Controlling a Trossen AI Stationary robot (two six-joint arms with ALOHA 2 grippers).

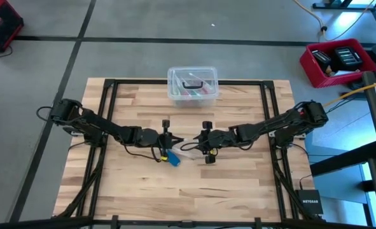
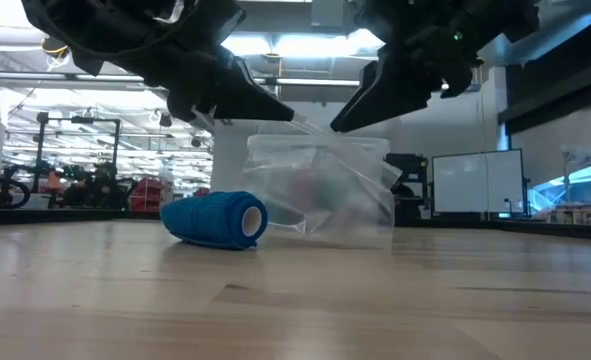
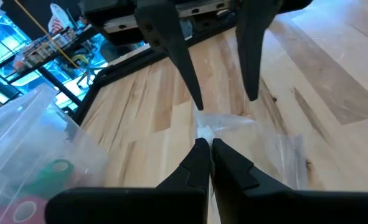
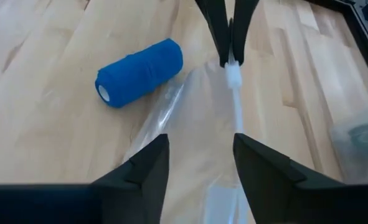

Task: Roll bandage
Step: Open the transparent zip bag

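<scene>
Robotics lab or workshop hall. Grey concrete floor with dark tape lines around a wooden tabletop in a black frame. Red bins of gear beside it, cables, a router. Low view: strip ceiling lights, equipment racks, whiteboard behind.

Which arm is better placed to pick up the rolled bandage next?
Probably the right. The left gripper is shut on the edge of the clear bag, holding it up. The right gripper is open just over the bag, and the bandage lies free on the table beside it.
</scene>
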